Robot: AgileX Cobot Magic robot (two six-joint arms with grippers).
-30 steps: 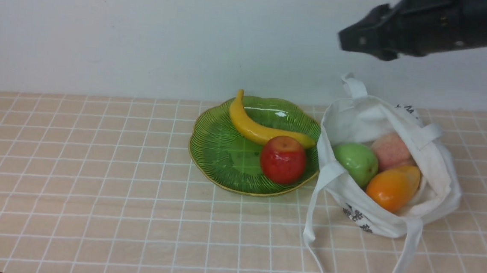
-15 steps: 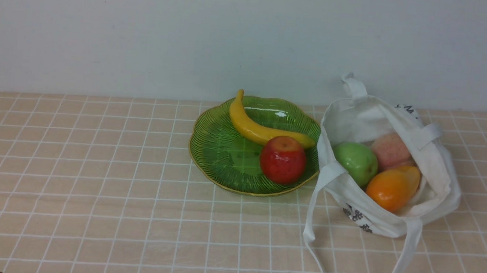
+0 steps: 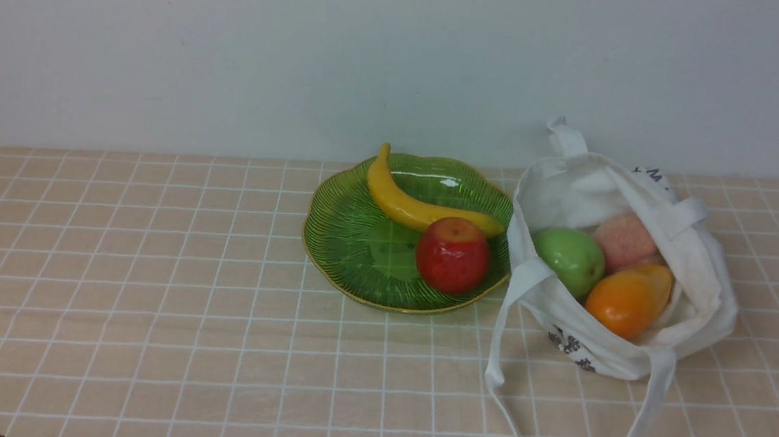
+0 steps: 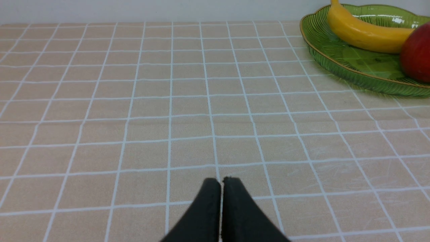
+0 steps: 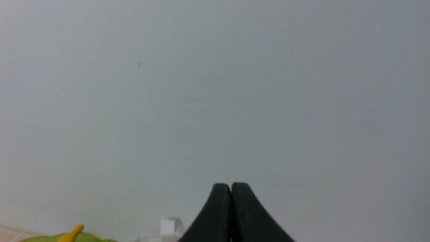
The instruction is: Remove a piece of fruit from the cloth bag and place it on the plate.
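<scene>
Plate (image 3: 340, 242): one banana (image 3: 404, 206), one apple (image 3: 453, 255); bag (image 3: 626, 358): three fruits (image 3: 570, 258); left claw (image 4: 221, 179), right claw (image 5: 231, 185) closed.

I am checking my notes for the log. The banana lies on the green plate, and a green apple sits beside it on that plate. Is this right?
Not quite. The apple beside the banana on the plate is red, not green; the front view shows it. The green fruit is inside the cloth bag. The rest is right.
</scene>
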